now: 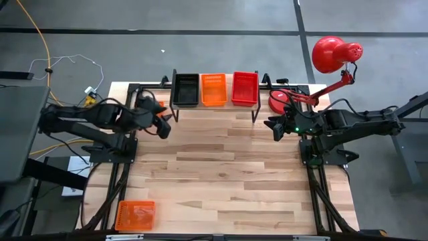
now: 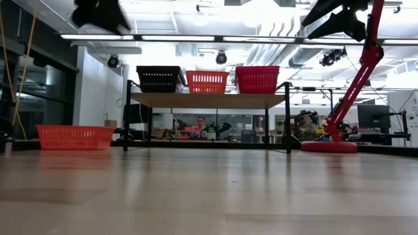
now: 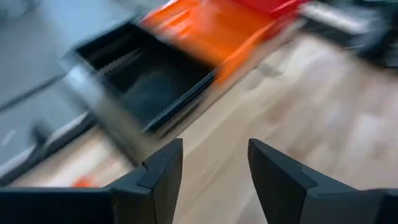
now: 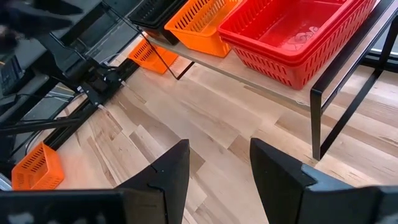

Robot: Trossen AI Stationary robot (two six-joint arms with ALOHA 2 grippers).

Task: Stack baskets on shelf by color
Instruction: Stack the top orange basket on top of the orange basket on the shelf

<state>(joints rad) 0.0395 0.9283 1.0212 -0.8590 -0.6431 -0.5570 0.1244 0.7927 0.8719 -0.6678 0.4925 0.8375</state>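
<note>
The shelf point(image 1: 221, 110) at the table's far edge carries 3 baskets in a row: black basket point(image 1: 185, 90), orange basket point(image 1: 213, 89) and red basket point(image 1: 245, 88). Two more orange baskets sit loose, one point(image 1: 135, 215) at the near left corner and one just left of the shelf. The left gripper point(image 1: 162, 126) and right gripper point(image 1: 275, 127) both hover empty with fingers spread. Judged next: the left arm reaches for a loose one, to stack it onto its colour match.

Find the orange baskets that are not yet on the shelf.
In the high view, one loose orange basket sits at the table's near-left corner, far from the shelf and below the left arm; the other sits just left of the shelf.
</note>
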